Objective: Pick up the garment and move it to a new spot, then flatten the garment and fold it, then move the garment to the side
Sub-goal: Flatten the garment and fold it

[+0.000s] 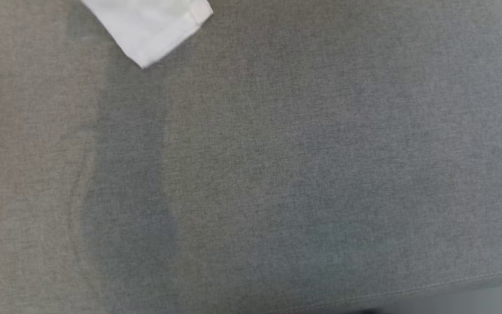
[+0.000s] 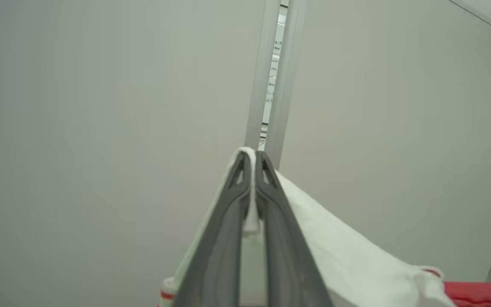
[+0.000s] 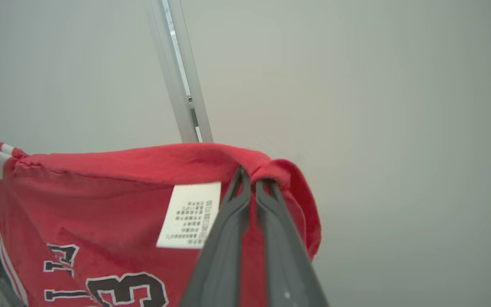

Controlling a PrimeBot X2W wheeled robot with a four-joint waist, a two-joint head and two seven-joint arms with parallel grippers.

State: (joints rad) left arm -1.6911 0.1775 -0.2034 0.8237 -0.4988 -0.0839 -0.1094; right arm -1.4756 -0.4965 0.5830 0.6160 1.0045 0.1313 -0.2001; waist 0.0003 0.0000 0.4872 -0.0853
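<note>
Grey woven cloth covers the surface (image 1: 277,174) in the head view, and a white corner of the garment (image 1: 150,26) shows at the top left, probably held aloft for the carry to a new spot.

In the left wrist view, the left gripper (image 2: 252,160) is pinched shut on a white edge of the garment. The cloth drapes down and to the right of its fingers toward a red part.

In the right wrist view, the right gripper (image 3: 252,183) is clamped on a red fold, with a white label (image 3: 190,215) just left of its fingers. Two grips set apart likely keep the garment spread, ready to lay flat.
</note>
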